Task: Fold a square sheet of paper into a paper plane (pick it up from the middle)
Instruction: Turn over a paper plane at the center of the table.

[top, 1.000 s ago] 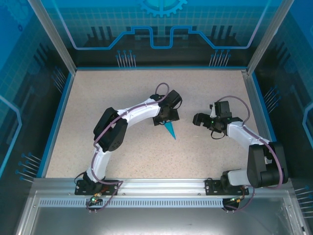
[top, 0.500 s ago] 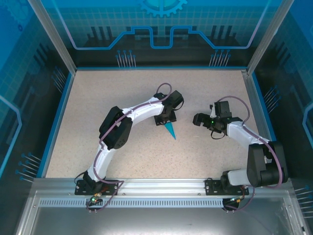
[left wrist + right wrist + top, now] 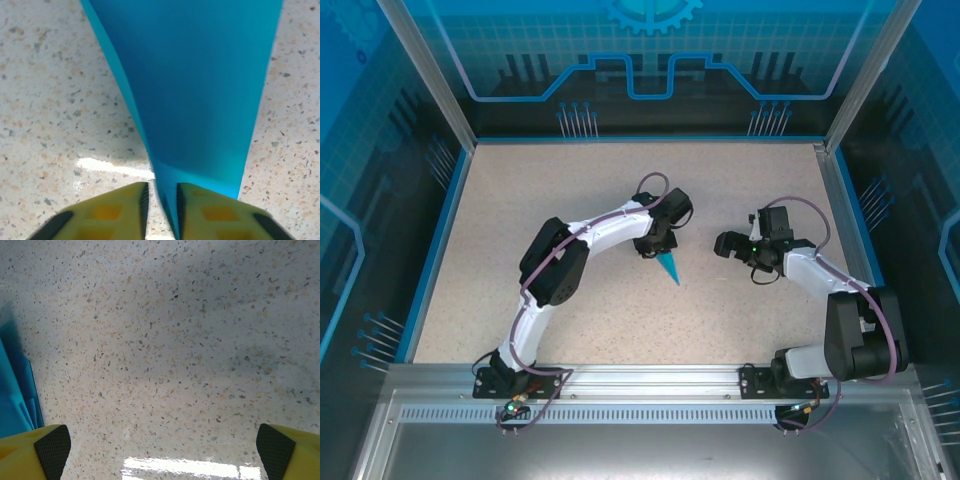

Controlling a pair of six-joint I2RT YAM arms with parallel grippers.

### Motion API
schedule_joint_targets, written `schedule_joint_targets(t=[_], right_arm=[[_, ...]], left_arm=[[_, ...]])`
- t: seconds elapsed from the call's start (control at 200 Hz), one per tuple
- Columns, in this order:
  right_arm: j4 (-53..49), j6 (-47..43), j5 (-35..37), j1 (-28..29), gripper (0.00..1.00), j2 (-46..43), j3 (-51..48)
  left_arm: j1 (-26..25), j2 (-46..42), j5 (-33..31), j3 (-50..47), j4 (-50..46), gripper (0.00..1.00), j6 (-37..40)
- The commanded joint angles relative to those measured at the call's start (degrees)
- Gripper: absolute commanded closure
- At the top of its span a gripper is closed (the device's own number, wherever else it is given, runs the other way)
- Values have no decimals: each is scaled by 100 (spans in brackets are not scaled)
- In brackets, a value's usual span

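Observation:
The square sheet of paper is folded into a narrow cyan-blue paper plane (image 3: 670,267) that lies on the speckled table with its sharp tip toward the arm bases. My left gripper (image 3: 655,248) is at its wide end. In the left wrist view the paper plane (image 3: 200,90) fans out ahead, and its centre fold runs down between the yellow fingers (image 3: 115,210) of my left gripper (image 3: 162,202), which are closed to a thin slot around that fold. My right gripper (image 3: 723,243) rests open to the right, apart from the plane. Its wrist view shows it (image 3: 163,446) wide over bare table, the paper plane's edge (image 3: 12,390) at far left.
The speckled tabletop (image 3: 570,190) is bordered by a blue rim (image 3: 430,260) and clear panel walls. A metal rail (image 3: 640,385) carrying both arm bases runs along the near edge.
My left gripper's fingers have closed in from wide open to a narrow slot around the plane's fold, and its wrist shifted slightly. The right arm has stayed still.

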Motion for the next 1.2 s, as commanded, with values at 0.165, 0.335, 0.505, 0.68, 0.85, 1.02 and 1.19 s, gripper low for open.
schedule_joint_targets(t=[0.165,0.335,0.505,0.68,0.85,1.02,1.19], right_arm=[[-145,134,-62,-117,1,-112,-7],[-93,275,-30,-117,2,-159,-35],[-17,348,-168,-118,4,-334,-55],[287,286,-836,-104,6,-665,-142],[416,437,-1197,101,11,-739,-91],[590,789,-1397,750,23,-313,183],[931,1152,-1426,1182,37,281,436]], left_arm=[[54,-759,26,-369,219,100,29],[62,-1381,467,-683,721,100,621],[117,-1728,1190,-1053,1628,100,1571],[355,-1808,2177,-1763,2957,100,1789],[626,-1591,3216,-2510,4525,100,1332],[700,-1335,3582,-2889,5245,100,987],[802,-1293,3606,-3282,5611,100,856]])
